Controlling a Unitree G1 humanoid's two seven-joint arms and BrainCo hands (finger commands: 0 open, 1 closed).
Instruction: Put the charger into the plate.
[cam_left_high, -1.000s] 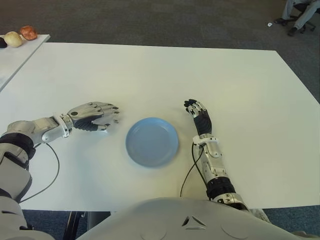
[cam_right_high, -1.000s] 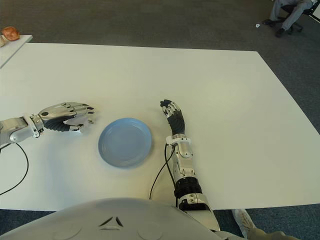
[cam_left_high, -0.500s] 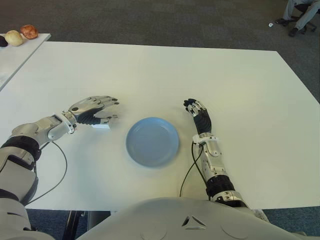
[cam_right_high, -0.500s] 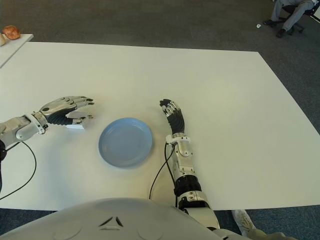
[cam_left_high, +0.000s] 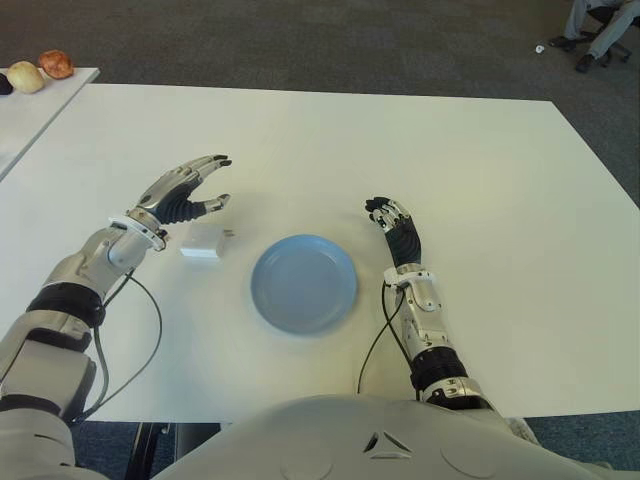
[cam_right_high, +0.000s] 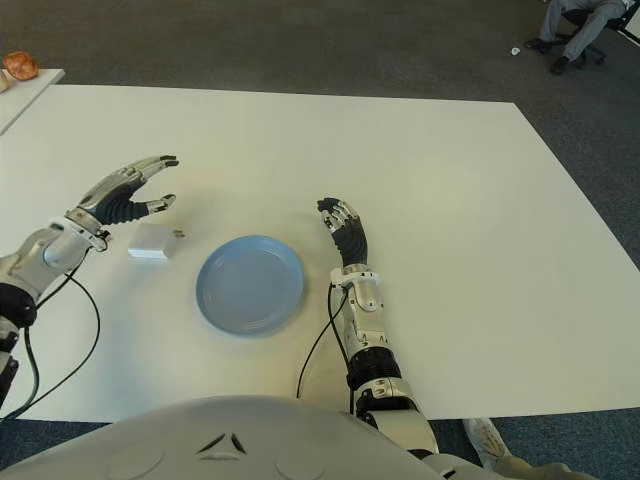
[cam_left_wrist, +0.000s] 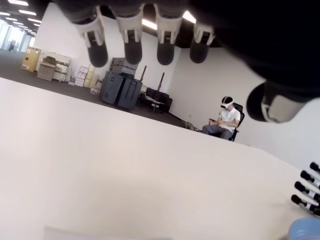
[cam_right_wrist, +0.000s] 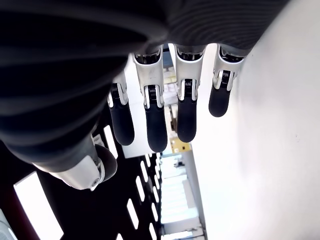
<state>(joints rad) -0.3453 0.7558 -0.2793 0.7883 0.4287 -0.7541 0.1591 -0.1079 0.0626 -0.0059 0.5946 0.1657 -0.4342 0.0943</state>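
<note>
We have the charger lying flat on the tabletop, just left of the plate and apart from it, its prongs pointing toward the plate. Nothing is in the plate yet, so the step in hand, as we judge it, is the grasp. To do it well we should bring our left hand down over the charger's body, set the thumb on one long side and the fingers on the other, close clear of the prongs, lift before we move across, and release over the plate's middle, not its rim. Our left hand hovers beyond the charger, toward the far edge, not touching it; the forearm slants in from the near left corner, the palm faces down and toward the plate, and the fingers are spread and hold nothing. Our right hand shows just right of the plate, fingers partly curled, tips bent toward the left, a little apart, with nothing in them.
</note>
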